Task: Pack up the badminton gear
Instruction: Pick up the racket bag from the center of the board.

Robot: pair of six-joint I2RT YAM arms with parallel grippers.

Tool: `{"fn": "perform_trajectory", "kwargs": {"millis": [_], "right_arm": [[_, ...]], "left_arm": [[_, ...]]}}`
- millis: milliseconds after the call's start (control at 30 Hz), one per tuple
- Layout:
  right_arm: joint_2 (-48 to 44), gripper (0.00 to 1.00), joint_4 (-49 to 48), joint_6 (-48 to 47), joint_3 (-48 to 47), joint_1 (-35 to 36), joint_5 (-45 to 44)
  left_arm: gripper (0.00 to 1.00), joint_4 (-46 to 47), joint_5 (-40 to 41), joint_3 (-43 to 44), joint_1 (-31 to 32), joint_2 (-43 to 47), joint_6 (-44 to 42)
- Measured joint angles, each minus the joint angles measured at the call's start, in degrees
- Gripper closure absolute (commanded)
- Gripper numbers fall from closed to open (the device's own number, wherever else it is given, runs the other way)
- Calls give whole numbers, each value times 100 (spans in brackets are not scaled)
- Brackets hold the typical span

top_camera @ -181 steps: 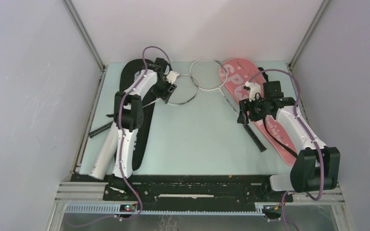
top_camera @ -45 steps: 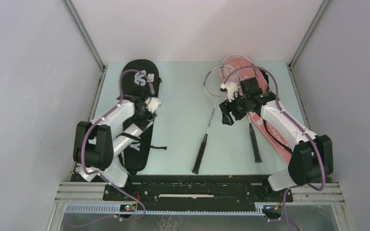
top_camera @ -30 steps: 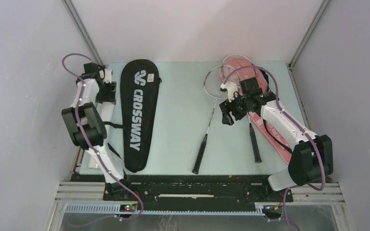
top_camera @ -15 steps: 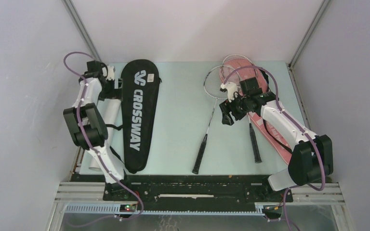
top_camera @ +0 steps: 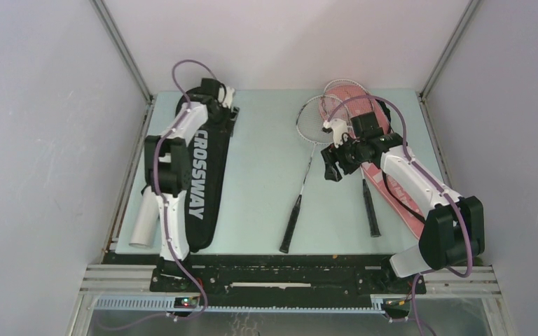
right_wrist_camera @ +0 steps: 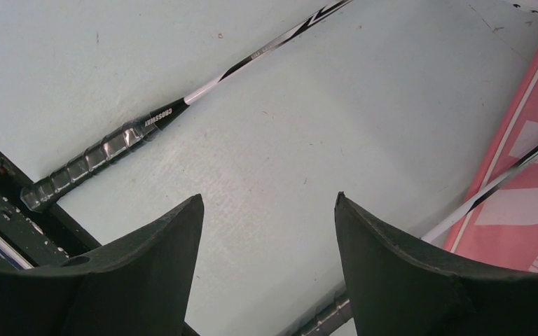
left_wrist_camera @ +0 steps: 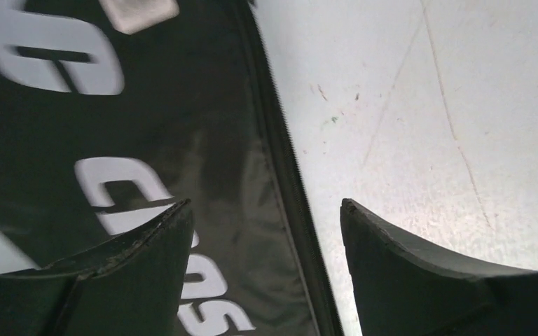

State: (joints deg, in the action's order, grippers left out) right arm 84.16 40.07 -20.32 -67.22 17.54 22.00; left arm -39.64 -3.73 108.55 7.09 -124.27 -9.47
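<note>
The black "CROSSWAY" racket cover (top_camera: 199,175) lies flat on the left of the table. My left gripper (top_camera: 227,120) hovers open over its far right edge; in the left wrist view the left gripper (left_wrist_camera: 266,210) straddles the zipper seam of the cover (left_wrist_camera: 147,140), holding nothing. A long white tube (top_camera: 142,225) lies left of the cover. Two rackets lie at centre right: one handle (top_camera: 291,224) points toward me, and the other racket (top_camera: 370,206) rests partly on the pink cover (top_camera: 396,196). My right gripper (top_camera: 329,168) hangs open between their shafts, and in the right wrist view the right gripper (right_wrist_camera: 266,203) holds nothing.
Bare table (left_wrist_camera: 427,105) shows beside the black cover. The wrapped racket handle (right_wrist_camera: 98,157) reaches the table's near edge, by the black rail (top_camera: 287,269). Grey walls close in on both sides. The pink cover (right_wrist_camera: 525,175) runs along the right edge.
My left arm has swung from the far left corner beside the tube to above the black cover's far right edge, jaws still open. The right arm has shifted a little to the left.
</note>
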Motion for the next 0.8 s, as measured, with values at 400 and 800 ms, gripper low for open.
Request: {"fn": "perform_trajectory", "kwargs": {"millis": [400, 800], "right_arm": [[0, 24, 0, -2, 11, -68, 42], [0, 24, 0, -2, 15, -94, 96]], "left_arm": [[51, -1167, 415, 1460, 229, -1469, 11], [100, -1388, 603, 1609, 212, -1637, -7]]}}
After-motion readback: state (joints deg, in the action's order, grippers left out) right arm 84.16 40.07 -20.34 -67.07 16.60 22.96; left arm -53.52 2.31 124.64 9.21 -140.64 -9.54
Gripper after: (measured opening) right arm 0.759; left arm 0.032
